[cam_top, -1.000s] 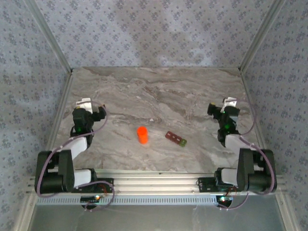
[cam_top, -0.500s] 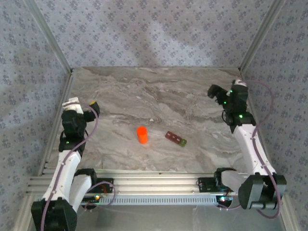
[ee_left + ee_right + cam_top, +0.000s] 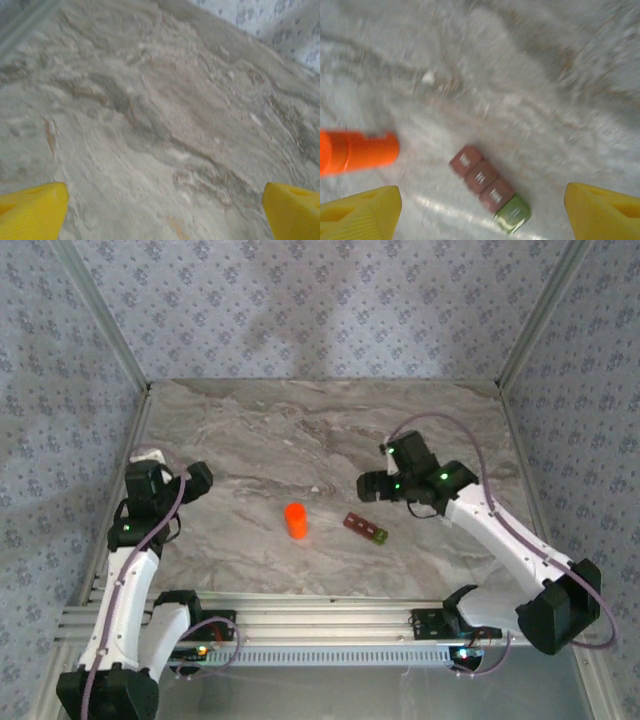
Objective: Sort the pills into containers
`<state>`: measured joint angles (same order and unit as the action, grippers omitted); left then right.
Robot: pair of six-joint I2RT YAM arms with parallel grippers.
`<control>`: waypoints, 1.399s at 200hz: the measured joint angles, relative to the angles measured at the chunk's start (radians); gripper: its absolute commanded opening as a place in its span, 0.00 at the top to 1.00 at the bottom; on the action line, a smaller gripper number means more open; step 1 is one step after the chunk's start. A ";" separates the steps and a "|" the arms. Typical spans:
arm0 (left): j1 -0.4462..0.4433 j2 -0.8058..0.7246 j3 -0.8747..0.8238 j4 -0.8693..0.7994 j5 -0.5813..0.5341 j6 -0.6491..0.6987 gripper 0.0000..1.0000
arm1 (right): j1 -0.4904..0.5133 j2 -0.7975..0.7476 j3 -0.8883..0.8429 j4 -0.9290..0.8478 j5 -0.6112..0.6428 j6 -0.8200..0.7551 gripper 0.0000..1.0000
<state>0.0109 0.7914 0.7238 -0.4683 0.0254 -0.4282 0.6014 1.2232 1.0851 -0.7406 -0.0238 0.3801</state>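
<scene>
The containers (image 3: 366, 528) lie flat on the desk (image 3: 300, 420), a little right of the middle and closer to the near edge than to the far wall. It is one short strip of joined boxes, dark red-brown with one green end. Its long axis goes slantwise: the red-brown end points to the far left, the green end to the near right. The orange bottle (image 3: 295, 520) stands to the left of it, near but not touching.

The right end effector (image 3: 372, 486) hangs over the desk just on the far side of the strip, so from it the strip lies almost straight toward the near edge. In the right wrist view the strip sits low between the two yellow fingers (image 3: 362, 212), which stand wide apart and pinch nothing. The strip crosses that view on a diagonal, not square to the fingers. I think the wrist must turn somewhat before it can close cleanly across the narrow side; otherwise it may only push the strip away.

The left end effector (image 3: 195, 478) is at the left side of the desk, well apart from both bottle and strip. Its fingertips (image 3: 30, 212) are also spread wide, over the marble surface. So the right arm is clearly the nearer one to the containers, and the left arm is on the side of the bottle
</scene>
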 measured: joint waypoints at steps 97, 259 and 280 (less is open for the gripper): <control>-0.171 0.180 0.010 -0.117 0.034 -0.037 0.01 | 0.383 0.192 -0.083 0.177 0.000 0.050 0.08; -0.195 0.266 0.089 -0.160 0.023 -0.051 0.01 | 0.353 0.499 -0.087 0.573 0.008 0.050 0.17; -0.195 0.276 0.097 -0.161 0.023 -0.051 0.00 | 0.335 0.520 -0.079 0.589 0.008 0.050 0.20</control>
<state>-0.1837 1.0672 0.8204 -0.6289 0.0479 -0.4797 0.9367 1.7435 1.0058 -0.1516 -0.0154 0.4297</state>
